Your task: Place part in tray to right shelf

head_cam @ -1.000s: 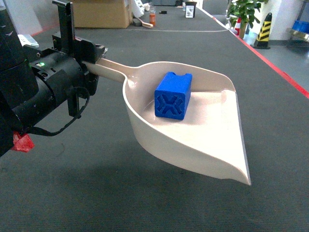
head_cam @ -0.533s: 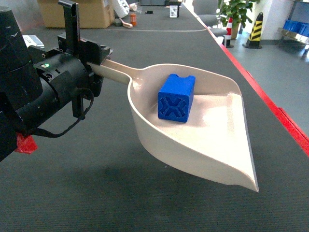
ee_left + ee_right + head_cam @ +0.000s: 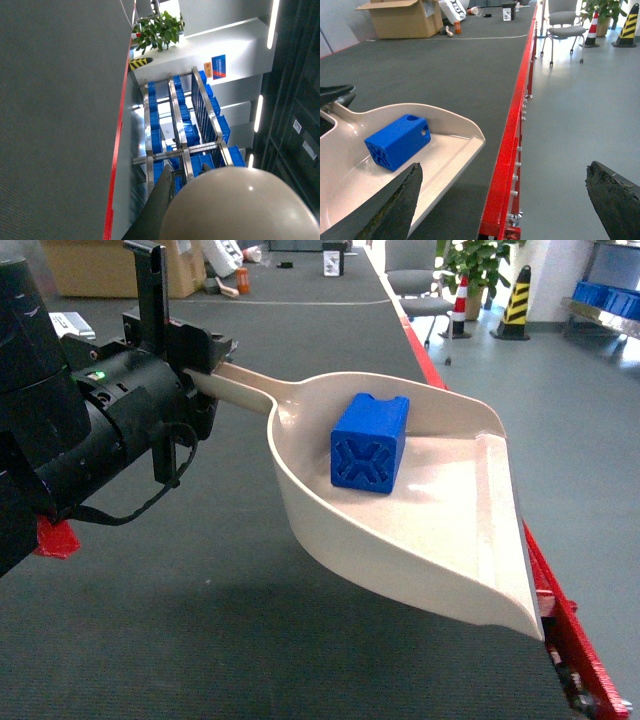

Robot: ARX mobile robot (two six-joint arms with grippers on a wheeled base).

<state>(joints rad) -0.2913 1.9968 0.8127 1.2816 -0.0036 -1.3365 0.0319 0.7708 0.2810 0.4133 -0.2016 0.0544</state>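
- Near the rear wall of the tray (image 3: 470, 540), toward its handle end, the part (image 3: 369, 442) is being carried on the tray floor, its X-ribbed end facing the camera and its notched side up; the open front lip is lying well apart from it.
- At the handle (image 3: 235, 386), the left gripper (image 3: 190, 365) is seen gripping the stem, so it is being judged closed on the tray, with the tray held out clear of the grey conveyor-like surface (image 3: 200, 620) below.
- The right gripper (image 3: 510, 195) is being shown by its wrist view with both dark fingers (image 3: 395, 205) spread wide and nothing between them.
- The right shelf (image 3: 180, 135) is appearing in the left wrist view and at the top right of the head view, as steel rails over blue crates (image 3: 152, 120), past the red edge strip (image 3: 117, 150); it is being judged not yet reached.
- Risk: the part is lying loose and is not being gripped; any forward tilt or sudden stop could be sending it sliding off the low front lip.
- Risk: the front corner of the tray is hanging over the red edge rail (image 3: 560, 630), so a low swing could be catching on it.
- Around: a cardboard box (image 3: 400, 19), an office chair (image 3: 565, 27), a potted plant (image 3: 478, 262) and striped bollards (image 3: 522, 302) are standing at the far end; none is being judged to block the tray now.
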